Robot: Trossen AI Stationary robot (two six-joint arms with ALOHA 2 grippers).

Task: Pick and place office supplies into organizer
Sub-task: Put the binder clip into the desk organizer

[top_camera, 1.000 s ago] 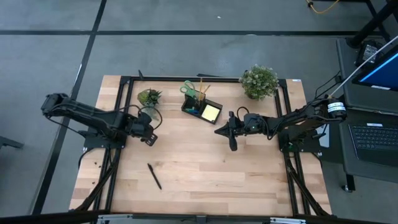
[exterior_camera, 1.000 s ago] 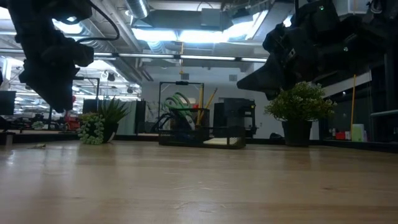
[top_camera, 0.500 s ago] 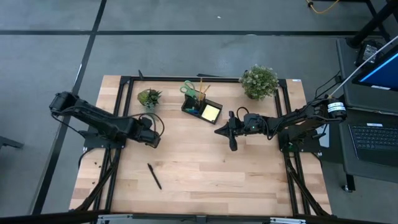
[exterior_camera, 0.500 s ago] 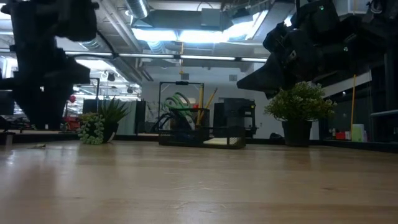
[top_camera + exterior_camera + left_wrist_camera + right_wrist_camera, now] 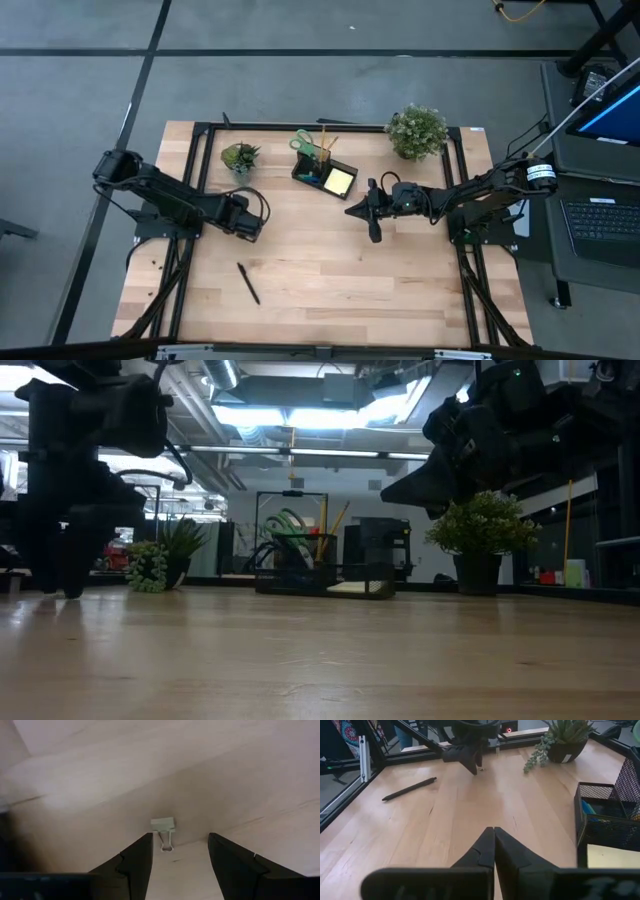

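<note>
You've got a pale wood table, smooth w/ visible grain. Organizer, back middle of frame, is black wire mesh. Binder clip: matt pale body, thin metal wire handles. Pen glossy black.

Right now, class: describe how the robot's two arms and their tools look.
Both arms are dark, jointed and slim, with black cables looping beside them. The left tool has two tapered black fingers. The right tool tapers to a point; its arm carries a white-labelled joint near the base.

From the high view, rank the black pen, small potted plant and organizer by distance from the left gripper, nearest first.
1. Black pen, loose on the table toward the front, below the left gripper.
2. Small potted plant, behind it; a near tie with the pen.
3. Organizer, toward table centre.
</note>
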